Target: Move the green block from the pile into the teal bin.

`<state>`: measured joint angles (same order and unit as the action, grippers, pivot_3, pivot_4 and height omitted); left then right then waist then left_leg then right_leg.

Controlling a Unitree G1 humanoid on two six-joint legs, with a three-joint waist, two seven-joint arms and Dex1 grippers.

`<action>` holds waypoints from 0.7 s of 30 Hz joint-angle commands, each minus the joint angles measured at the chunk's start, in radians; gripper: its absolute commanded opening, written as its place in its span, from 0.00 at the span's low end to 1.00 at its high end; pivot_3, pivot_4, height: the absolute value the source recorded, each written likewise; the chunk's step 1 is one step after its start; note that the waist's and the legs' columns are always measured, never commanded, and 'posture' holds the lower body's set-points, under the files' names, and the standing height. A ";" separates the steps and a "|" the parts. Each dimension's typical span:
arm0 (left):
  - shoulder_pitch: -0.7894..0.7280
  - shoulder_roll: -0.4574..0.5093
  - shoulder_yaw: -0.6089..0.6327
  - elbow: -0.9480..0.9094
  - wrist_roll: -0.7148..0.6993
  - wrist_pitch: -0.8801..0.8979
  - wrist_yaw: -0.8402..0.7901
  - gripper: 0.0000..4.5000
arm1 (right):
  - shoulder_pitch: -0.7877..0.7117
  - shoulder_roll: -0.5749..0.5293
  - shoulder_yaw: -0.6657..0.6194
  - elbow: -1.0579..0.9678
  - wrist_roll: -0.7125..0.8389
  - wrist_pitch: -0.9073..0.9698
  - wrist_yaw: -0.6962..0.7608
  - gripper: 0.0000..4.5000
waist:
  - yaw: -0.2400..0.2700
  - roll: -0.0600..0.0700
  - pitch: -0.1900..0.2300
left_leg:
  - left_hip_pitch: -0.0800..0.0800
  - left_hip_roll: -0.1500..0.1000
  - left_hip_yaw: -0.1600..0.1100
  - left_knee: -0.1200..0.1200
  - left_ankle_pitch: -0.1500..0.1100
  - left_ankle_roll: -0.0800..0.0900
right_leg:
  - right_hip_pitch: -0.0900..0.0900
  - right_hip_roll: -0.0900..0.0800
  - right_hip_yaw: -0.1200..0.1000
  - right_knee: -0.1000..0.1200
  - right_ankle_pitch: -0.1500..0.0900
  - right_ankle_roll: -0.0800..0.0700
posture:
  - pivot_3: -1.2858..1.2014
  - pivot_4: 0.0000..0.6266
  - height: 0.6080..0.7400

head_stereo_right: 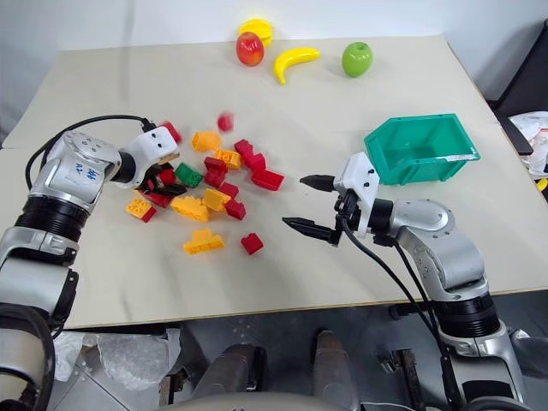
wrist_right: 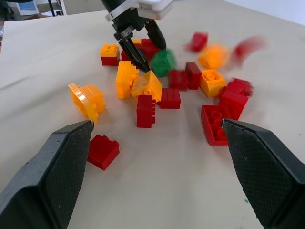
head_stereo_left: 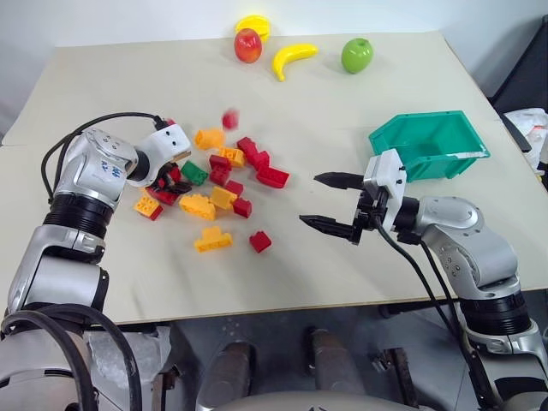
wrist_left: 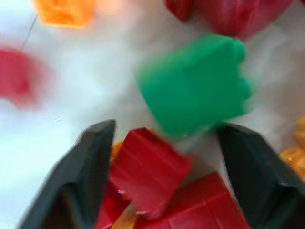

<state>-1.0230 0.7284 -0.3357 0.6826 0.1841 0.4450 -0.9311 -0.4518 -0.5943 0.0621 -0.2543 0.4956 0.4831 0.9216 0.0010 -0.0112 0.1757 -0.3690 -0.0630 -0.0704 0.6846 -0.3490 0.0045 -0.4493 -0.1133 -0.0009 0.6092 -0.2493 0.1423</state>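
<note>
the left wrist view brings the green block [wrist_left: 195, 83] up close: a dark-green studded brick lying just past the tips of the left gripper [wrist_left: 162, 143], whose fingers stand partly apart with red bricks between them, none visibly clamped. from the head views that gripper is down in the pile [head_stereo_left: 218, 184] of red and orange bricks on the tabletop [head_stereo_left: 342, 111]. the teal bin [head_stereo_left: 432, 144] sits just behind the right gripper [head_stereo_left: 330, 203], which is spread wide; nothing can be seen inside the bin.

Beige table [head_stereo_left: 342, 257] with seam near left edge; white wall [head_stereo_left: 128, 17] behind; grey floor [head_stereo_left: 274, 342] below front edge.
</note>
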 commanded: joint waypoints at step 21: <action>0.063 -0.019 0.334 -0.034 -0.304 -0.283 -0.196 0.41 | 0.094 -0.054 -0.124 -0.133 0.023 0.024 -0.061 1.00 | -0.001 0.000 0.000 | -0.002 0.002 0.000 0.000 0.000 0.000 | -0.002 -0.001 0.000 0.000 0.000 0.000 | 0.52 0.24 1.00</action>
<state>-0.9208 0.6988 -0.0060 0.6262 -0.1414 0.1654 -1.1573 -0.3610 -0.6341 -0.0262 -0.3397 0.4974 0.5073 0.8686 0.0001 -0.0114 0.1758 -0.3709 -0.0632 -0.0697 0.6847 -0.3492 0.0048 -0.4517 -0.1136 -0.0008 0.6094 -0.2493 0.1423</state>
